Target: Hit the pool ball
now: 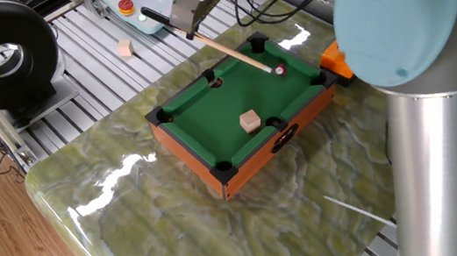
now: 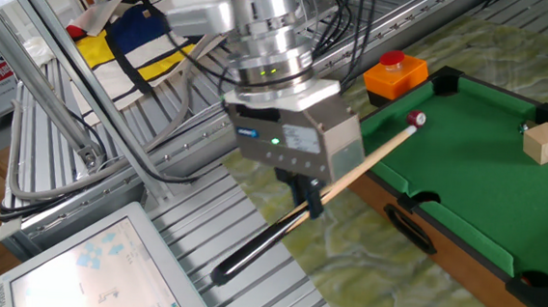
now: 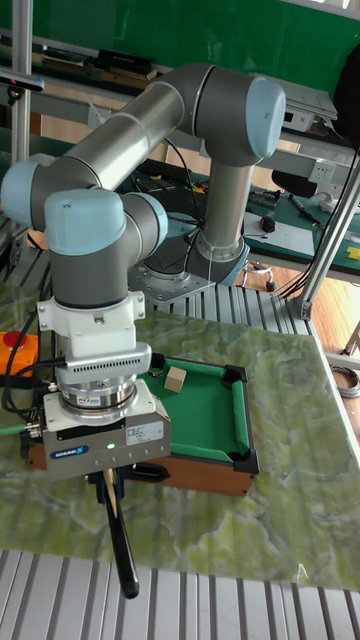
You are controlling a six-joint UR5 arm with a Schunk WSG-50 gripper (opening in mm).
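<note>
The jaws are clenched on a cue, gripped partway along its length where the pale shaft meets the black butt. The gripper is seen below a grey body with a lit green light, hanging just off the table's near edge over the slatted metal bench. In the tall fixed view the gripper is partly hidden under its body, and the black butt is seen slanting down past it.

The cue is angled up over the rail of a small pool table, its tip lying against the ball. The ball is found on the green felt close to the rail, between two corner pockets. In one fixed view the ball is seen at the far side of the pool table, at the end of the cue, with the gripper above the bench.

A wooden cube rests on the felt well apart from the ball. A red button on an orange box stands just beside the table's corner. The table sits on a green marbled slab.
</note>
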